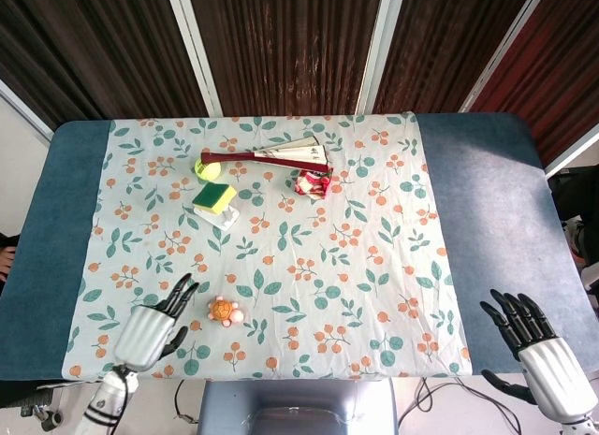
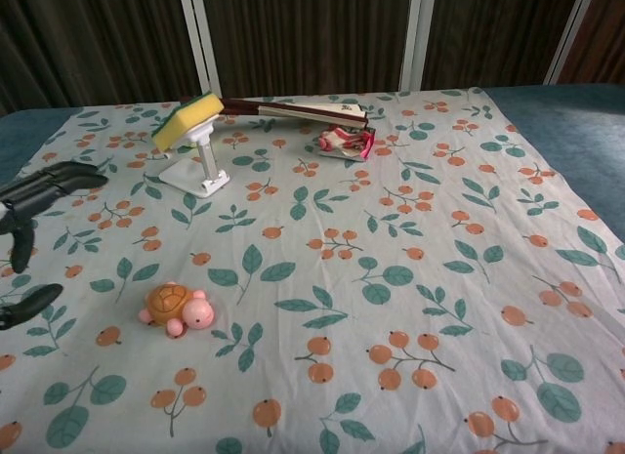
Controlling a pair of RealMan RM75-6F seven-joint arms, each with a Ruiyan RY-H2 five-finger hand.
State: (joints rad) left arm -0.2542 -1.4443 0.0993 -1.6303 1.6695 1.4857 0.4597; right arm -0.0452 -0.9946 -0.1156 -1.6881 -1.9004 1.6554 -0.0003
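Note:
A small toy turtle (image 1: 223,311) (image 2: 178,309) with an orange shell and pink head lies alone on the floral cloth near the front edge. My left hand (image 1: 150,327) (image 2: 34,229) is just left of it, fingers spread apart, holding nothing and not touching the toy. My right hand (image 1: 532,344) hovers off the table's front right corner, fingers spread and empty; the chest view does not show it.
At the back left of the floral cloth (image 1: 281,257) a yellow-green sponge (image 1: 214,197) sits on a white stand (image 2: 195,166). Behind it lie a yellow-green ball (image 1: 207,169), a folded fan (image 1: 281,155) and a red-white wrapped item (image 1: 312,183). Blue table (image 1: 487,201) shows both sides.

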